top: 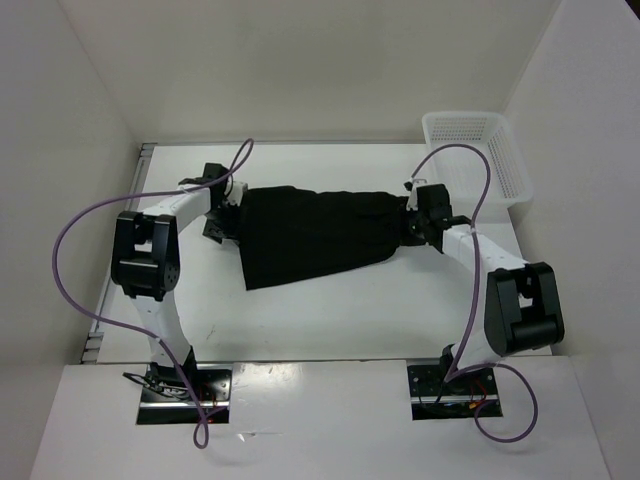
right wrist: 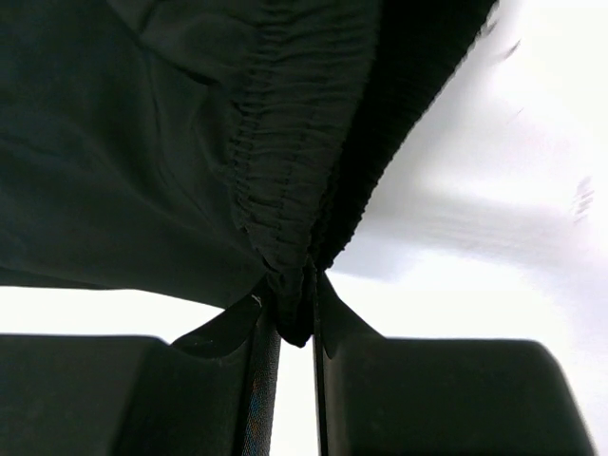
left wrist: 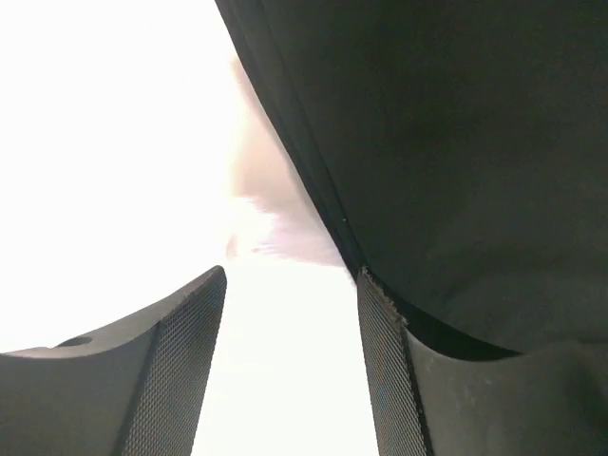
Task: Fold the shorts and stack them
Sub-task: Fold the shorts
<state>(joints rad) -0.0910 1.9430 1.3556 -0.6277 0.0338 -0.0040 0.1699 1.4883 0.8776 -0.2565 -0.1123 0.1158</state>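
Observation:
The black shorts (top: 315,235) lie stretched across the middle of the white table between my two grippers. My left gripper (top: 230,208) is at the shorts' left edge. In the left wrist view it (left wrist: 291,280) is open with only bright table between its fingers, and the shorts (left wrist: 456,142) hang just outside its right finger (left wrist: 380,361). My right gripper (top: 410,218) is at the shorts' right end. In the right wrist view it (right wrist: 294,309) is shut on the gathered elastic waistband (right wrist: 285,142).
A white mesh basket (top: 475,150) stands at the table's back right corner, behind my right arm. White walls enclose the table on the left, back and right. Purple cables loop from both arms.

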